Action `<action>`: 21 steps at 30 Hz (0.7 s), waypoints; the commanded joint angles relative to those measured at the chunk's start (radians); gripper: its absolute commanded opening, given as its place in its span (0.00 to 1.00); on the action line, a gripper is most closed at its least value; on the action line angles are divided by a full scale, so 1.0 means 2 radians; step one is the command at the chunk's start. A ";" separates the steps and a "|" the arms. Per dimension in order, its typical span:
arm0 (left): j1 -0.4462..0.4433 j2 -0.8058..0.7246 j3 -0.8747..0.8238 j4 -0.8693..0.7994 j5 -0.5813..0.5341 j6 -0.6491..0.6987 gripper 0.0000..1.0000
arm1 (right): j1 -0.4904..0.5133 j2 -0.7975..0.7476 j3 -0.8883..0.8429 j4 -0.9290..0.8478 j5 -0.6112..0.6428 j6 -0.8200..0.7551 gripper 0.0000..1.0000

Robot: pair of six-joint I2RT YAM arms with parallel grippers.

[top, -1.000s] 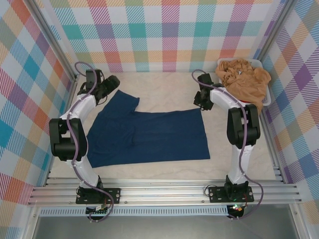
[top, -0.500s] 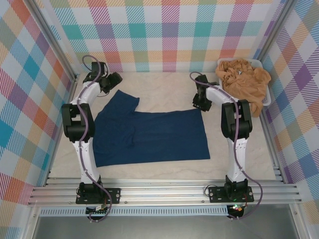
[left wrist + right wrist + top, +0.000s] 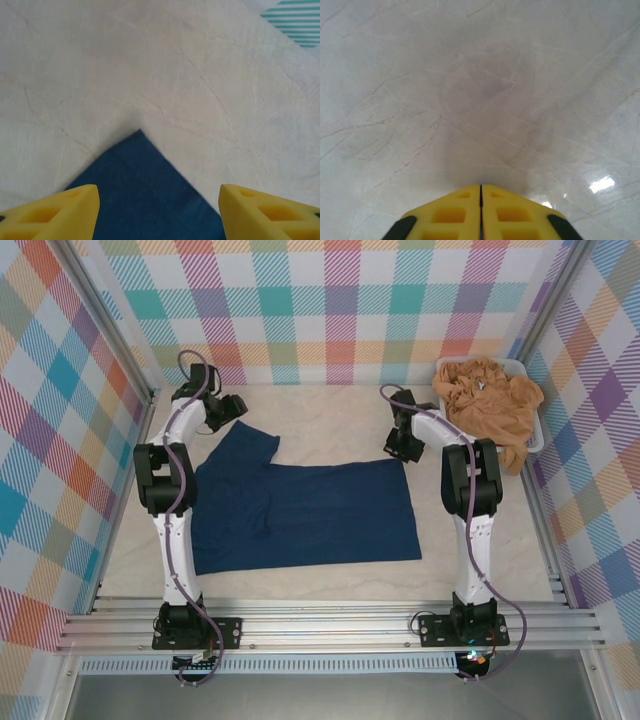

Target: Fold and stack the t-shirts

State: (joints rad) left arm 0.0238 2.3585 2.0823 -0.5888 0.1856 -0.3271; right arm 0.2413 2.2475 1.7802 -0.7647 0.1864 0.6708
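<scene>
The navy t-shirt [image 3: 145, 190] has its corner centred inside my released left gripper [image 3: 159, 192]; my right gripper [image 3: 480, 189] is clenched.

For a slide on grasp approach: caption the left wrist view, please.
Open left gripper framing a corner of the navy shirt on the pale table.

Left tool [image 3: 159, 196] spread, right tool [image 3: 480, 189] seemingly closed

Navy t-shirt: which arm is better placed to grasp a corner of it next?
Probably left: the left tool, open, straddles a corner of the navy t-shirt; the right tool is shut, facing bare table.
</scene>
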 commanded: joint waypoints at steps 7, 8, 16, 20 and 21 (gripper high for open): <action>-0.014 0.079 0.120 -0.068 -0.047 0.061 0.58 | -0.003 -0.005 0.016 -0.010 -0.003 -0.001 0.00; -0.015 0.081 0.119 -0.068 -0.057 0.061 0.57 | -0.003 -0.007 0.016 -0.009 -0.007 -0.001 0.00; -0.028 0.120 0.147 -0.078 -0.069 0.054 0.47 | -0.003 -0.013 0.009 -0.008 -0.021 0.006 0.00; -0.031 0.130 0.158 -0.086 -0.071 0.052 0.40 | -0.003 -0.013 0.009 -0.007 -0.027 0.007 0.00; -0.031 0.133 0.164 -0.089 -0.072 0.052 0.36 | -0.003 -0.012 0.008 -0.006 -0.027 0.007 0.00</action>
State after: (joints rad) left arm -0.0261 2.5969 2.3611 -0.7269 0.0475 -0.2317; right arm 0.2413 2.2475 1.7805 -0.7647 0.1509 0.6724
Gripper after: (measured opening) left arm 0.384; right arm 0.044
